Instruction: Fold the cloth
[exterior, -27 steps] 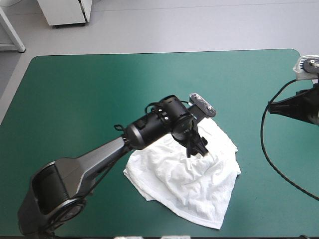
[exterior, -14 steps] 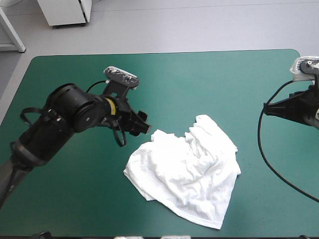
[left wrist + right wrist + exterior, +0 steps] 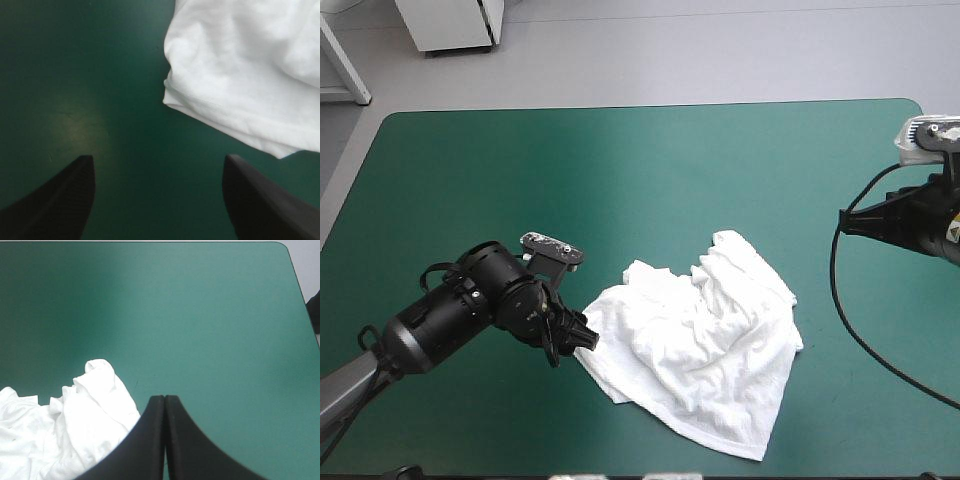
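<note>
The white T-shirt [image 3: 695, 340] lies as a crumpled heap on the teal-green cover, right of the table's middle. My left gripper [image 3: 577, 339] hovers well above the heap's left corner. In the left wrist view the left gripper [image 3: 157, 157] is open, with bare cover between the fingers and the T-shirt's folded edge [image 3: 240, 85] just ahead. My right gripper [image 3: 165, 399] is shut with nothing in it, held back near the table's right edge, and the T-shirt [image 3: 75, 430] lies ahead of it to one side.
The right arm [image 3: 915, 215] hangs over the table's right edge. Bare teal-green cover [image 3: 570, 170] stretches across the far half and the left side of the table.
My left arm lifted off the T-shirt's top, swung out to the left, then came down towards the heap's left corner. The T-shirt and the right arm have hardly moved.
</note>
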Available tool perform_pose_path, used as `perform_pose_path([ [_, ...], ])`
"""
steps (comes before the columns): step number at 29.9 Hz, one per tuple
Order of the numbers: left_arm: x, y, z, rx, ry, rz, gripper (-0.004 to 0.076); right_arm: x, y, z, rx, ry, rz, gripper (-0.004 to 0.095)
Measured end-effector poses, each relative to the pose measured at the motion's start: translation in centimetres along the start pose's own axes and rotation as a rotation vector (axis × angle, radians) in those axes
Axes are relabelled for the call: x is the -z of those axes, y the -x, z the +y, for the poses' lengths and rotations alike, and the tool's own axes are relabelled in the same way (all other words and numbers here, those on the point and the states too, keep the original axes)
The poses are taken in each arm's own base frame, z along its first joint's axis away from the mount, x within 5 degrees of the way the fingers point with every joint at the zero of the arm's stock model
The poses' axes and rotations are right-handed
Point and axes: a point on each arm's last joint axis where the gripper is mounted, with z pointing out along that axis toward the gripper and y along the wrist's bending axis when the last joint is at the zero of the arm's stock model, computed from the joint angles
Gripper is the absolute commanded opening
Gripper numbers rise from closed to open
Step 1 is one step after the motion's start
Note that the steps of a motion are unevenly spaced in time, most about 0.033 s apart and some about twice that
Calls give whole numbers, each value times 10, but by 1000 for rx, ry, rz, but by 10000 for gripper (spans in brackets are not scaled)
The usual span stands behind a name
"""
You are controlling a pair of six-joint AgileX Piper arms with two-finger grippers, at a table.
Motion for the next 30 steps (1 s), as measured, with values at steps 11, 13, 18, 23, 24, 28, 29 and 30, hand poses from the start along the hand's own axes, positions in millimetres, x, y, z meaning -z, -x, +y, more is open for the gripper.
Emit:
perform_pose_path([
  [11,-60,22,-8,14,-3,82,514,0,0,1,6,6,2,-17],
  [13,-73,24,-4,38,-21,96,514,0,0,1,16,6,2,-18],
  [18,-97,31,4,47,-47,113,514,0,0,1,35,6,2,-17],
  [23,-122,34,0,43,-56,151,501,0,0,1,39,6,2,-17],
  [24,-124,35,0,44,-57,160,475,-1,-1,1,39,5,5,-17],
  [28,-128,36,-2,55,-76,181,113,-11,-9,2,48,5,52,-17],
  [29,-128,36,-3,61,-82,179,-1,-17,-14,3,51,9,79,-17],
  [30,-128,37,-4,62,-87,177,-3,-24,-19,5,51,18,111,-17],
])
